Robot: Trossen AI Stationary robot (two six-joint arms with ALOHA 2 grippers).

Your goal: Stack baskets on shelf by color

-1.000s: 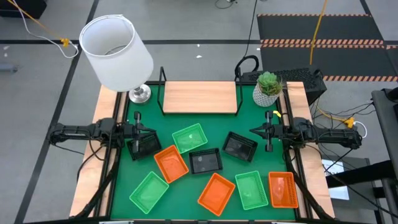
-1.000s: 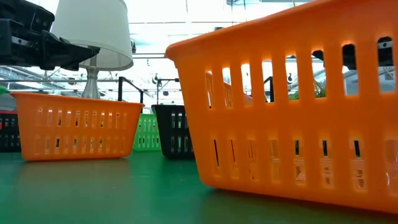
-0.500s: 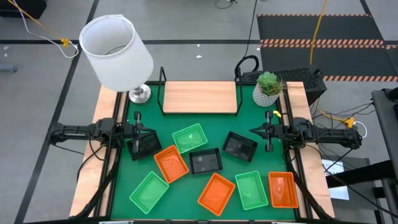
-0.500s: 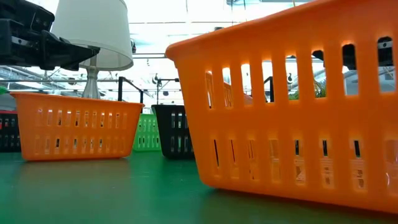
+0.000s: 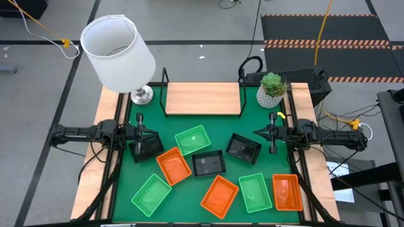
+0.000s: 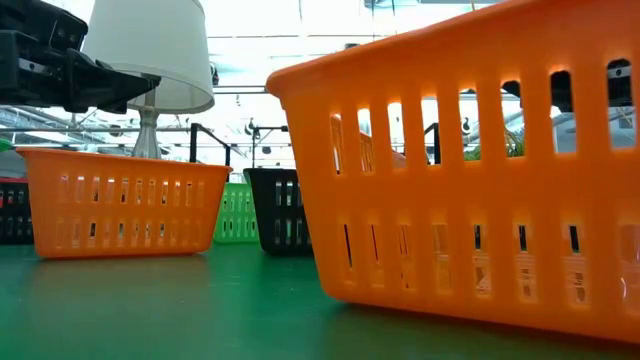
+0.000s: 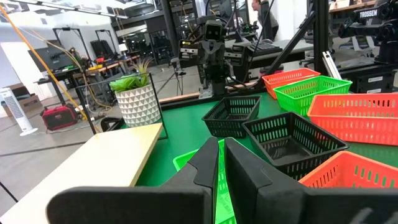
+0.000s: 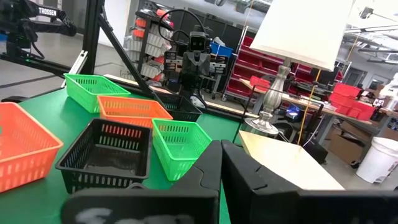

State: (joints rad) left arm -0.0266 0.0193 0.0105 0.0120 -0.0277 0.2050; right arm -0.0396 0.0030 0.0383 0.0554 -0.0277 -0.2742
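Several baskets lie scattered on the green mat, each flat on its bottom: three green (image 5: 192,139) (image 5: 151,193) (image 5: 255,192), three orange (image 5: 173,165) (image 5: 219,195) (image 5: 287,192) and three black (image 5: 209,163) (image 5: 243,148) (image 5: 145,147). The light-wood shelf (image 5: 203,99) stands at the far edge with nothing on it. My left gripper (image 5: 144,132) (image 7: 221,152) hovers level at the left edge, above the leftmost black basket, shut and holding nothing. My right gripper (image 5: 257,133) (image 8: 221,155) hovers level at the right edge, shut and holding nothing.
A white-shaded lamp (image 5: 118,45) stands at the far left corner and a potted plant (image 5: 272,89) at the far right, flanking the shelf. In the low view an orange basket (image 6: 480,170) fills the near right. Bare mat lies between the shelf and the baskets.
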